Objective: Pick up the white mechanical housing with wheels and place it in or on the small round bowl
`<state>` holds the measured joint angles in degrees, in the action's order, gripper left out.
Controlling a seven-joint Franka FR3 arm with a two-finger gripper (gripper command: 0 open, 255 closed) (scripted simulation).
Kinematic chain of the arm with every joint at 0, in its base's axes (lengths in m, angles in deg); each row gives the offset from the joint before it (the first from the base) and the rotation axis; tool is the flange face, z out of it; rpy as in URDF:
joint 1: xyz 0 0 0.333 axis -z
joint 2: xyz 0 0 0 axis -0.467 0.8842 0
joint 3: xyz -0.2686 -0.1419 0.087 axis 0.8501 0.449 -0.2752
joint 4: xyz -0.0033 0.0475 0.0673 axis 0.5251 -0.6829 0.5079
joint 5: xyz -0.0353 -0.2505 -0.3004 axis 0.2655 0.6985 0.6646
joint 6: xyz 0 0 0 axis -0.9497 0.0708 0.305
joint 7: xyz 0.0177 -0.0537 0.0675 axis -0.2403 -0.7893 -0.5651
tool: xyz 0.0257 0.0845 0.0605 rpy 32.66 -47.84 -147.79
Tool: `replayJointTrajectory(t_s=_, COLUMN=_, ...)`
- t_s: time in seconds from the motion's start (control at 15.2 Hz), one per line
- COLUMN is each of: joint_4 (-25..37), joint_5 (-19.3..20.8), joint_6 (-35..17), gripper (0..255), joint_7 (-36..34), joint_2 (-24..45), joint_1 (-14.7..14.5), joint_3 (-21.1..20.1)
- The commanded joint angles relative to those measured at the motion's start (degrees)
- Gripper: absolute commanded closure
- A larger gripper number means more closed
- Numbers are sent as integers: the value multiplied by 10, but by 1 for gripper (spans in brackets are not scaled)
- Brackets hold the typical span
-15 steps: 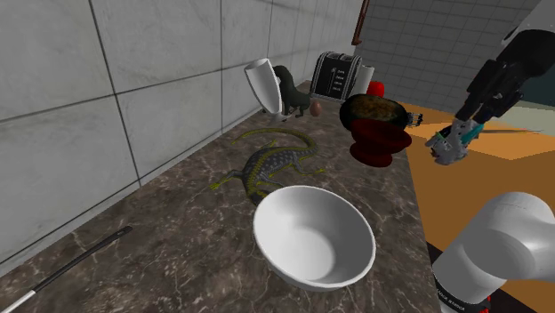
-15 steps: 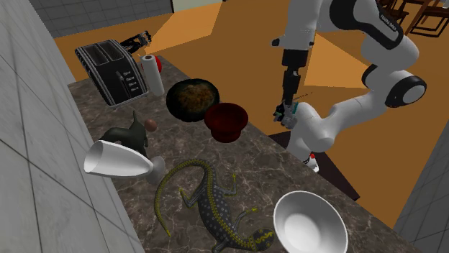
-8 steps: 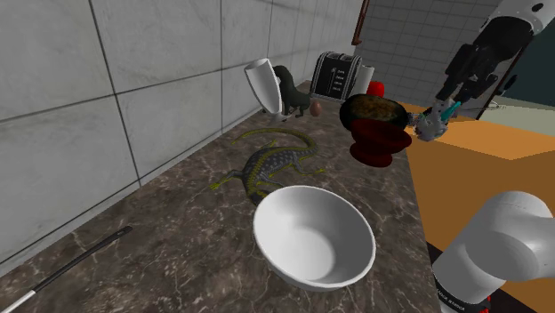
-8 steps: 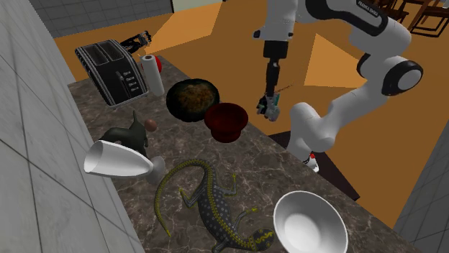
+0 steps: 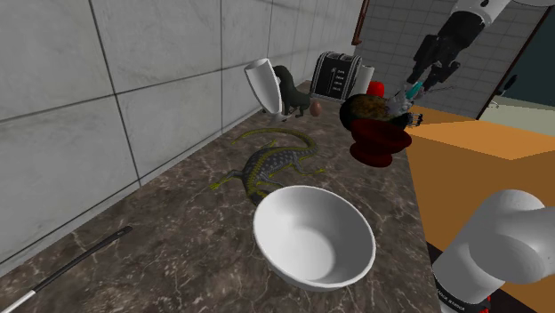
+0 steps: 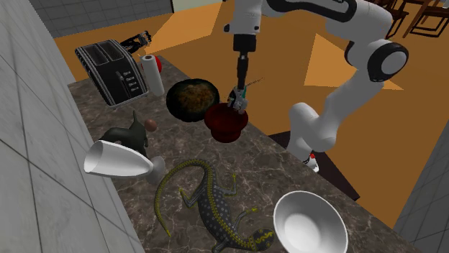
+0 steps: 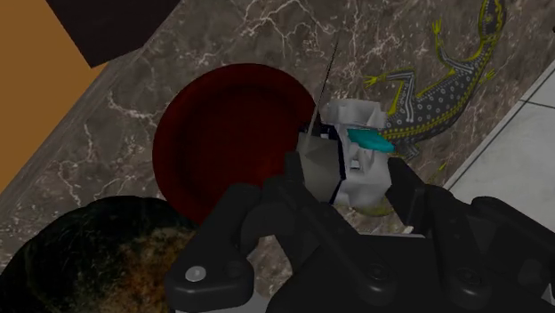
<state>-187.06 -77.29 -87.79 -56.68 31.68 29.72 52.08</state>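
**Get over the middle, then let go low**

The two black fingers [image 7: 295, 173] are squeezed tight on the small white machine part with a teal bit [image 7: 356, 153]. The black gripper [image 7: 351, 178] holds it up in the air, about over the edge of the small round dark red bowl [image 7: 222, 147]. I think it should slide over the bowl's middle first, go down low, and only then open. The black bowl of brown food [image 7: 89, 249] sits just beside, so don't bump it.
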Motion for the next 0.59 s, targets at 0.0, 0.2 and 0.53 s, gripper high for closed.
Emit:
replayJointTrajectory(t_s=0.0, joint_4=41, joint_5=-1, joint_6=-6, gripper=255, joint_7=17, joint_2=49, joint_1=-12, joint_3=21)
replayJointTrajectory(t_s=0.2, joint_4=100, joint_5=-9, joint_6=-9, gripper=255, joint_7=41, joint_2=118, joint_1=-28, joint_3=51)
replayJointTrajectory(t_s=0.53, joint_4=70, joint_5=-6, joint_6=-37, gripper=255, joint_7=53, joint_2=119, joint_1=-26, joint_3=55)
